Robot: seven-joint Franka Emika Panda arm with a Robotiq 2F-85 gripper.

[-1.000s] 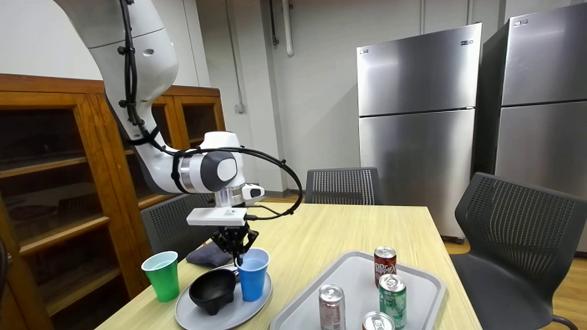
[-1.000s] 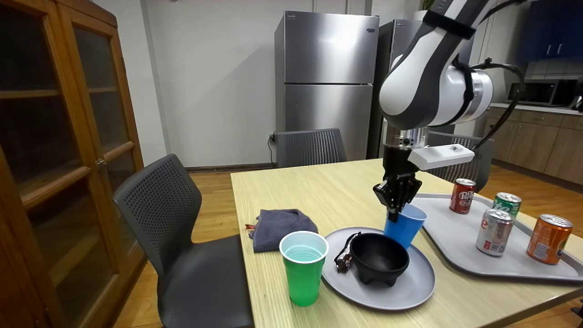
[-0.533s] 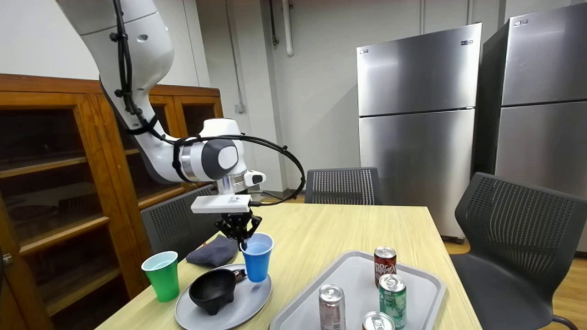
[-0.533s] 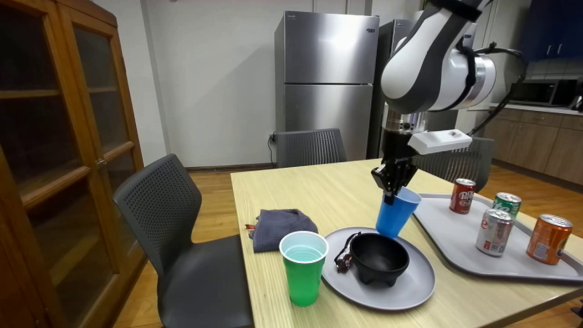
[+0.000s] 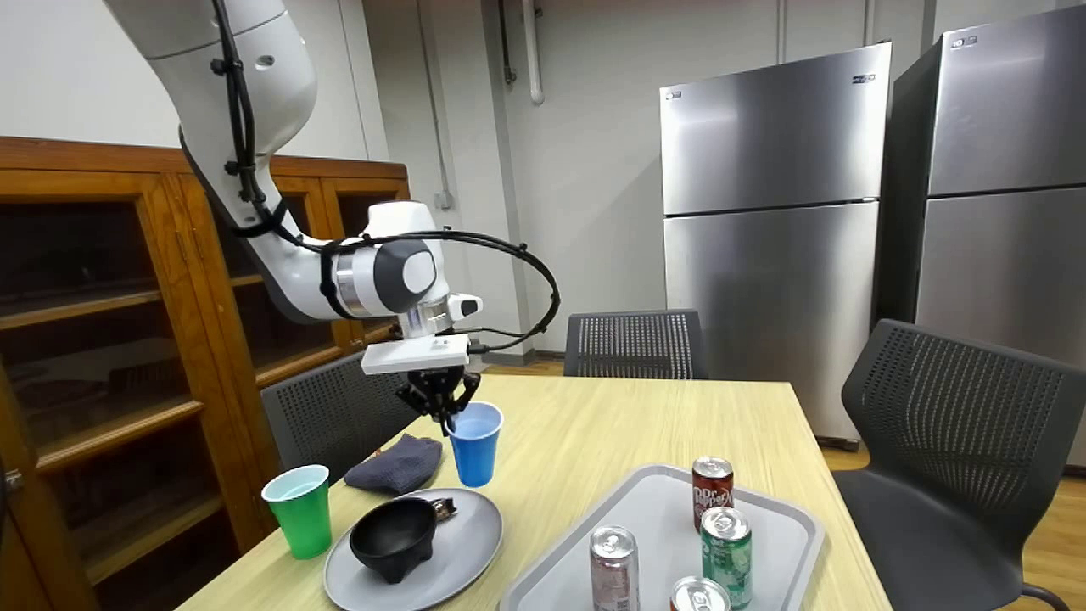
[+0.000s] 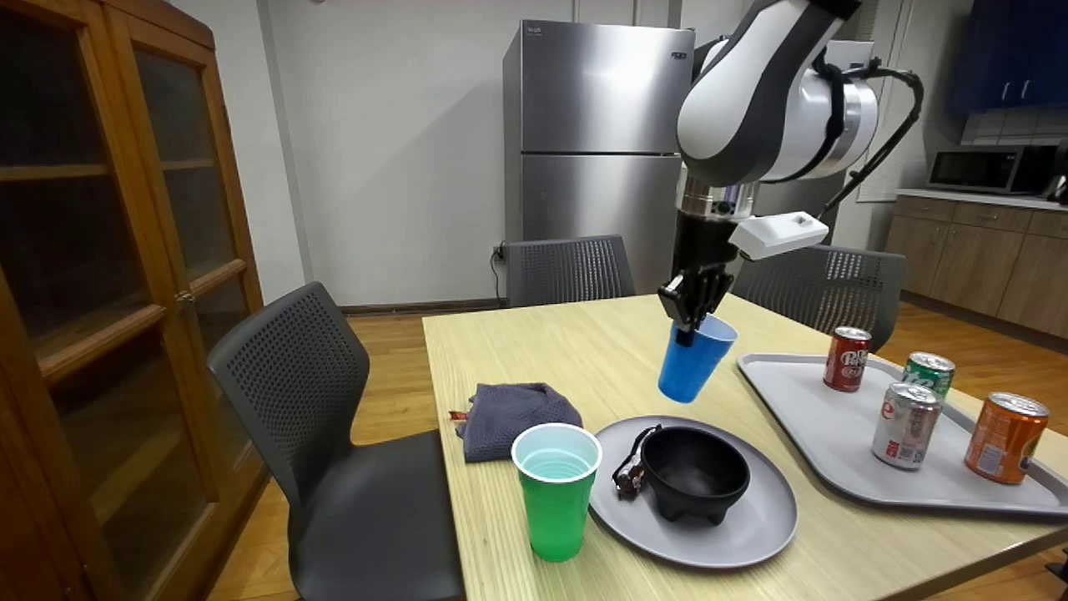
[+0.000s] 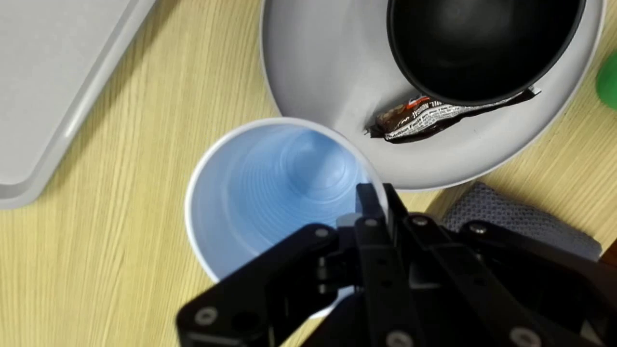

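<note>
My gripper (image 7: 382, 197) is shut on the wall of a blue plastic cup (image 7: 270, 193), one finger inside the rim and one outside. In both exterior views the blue cup (image 6: 694, 367) hangs in the air, slightly tilted, near the plate's far edge. In the wrist view its inside looks empty. A round grey plate (image 6: 751, 538) carries a black footed bowl (image 6: 694, 472) and a wrapped candy bar (image 7: 424, 118) beside the bowl. Close to the plate stands a green cup (image 6: 557, 513) on the table.
A grey tray (image 5: 645, 492) holds several soda cans, including a red can (image 6: 848, 359) and an orange can (image 6: 1006, 438). A folded dark cloth (image 6: 517, 421) lies near the table edge. Chairs, such as the grey chair (image 6: 359, 467), surround the table.
The gripper has risen with the blue cup in its grip, lifting it from the plate and shifting it towards the plate's far side. The other objects stay put.
</note>
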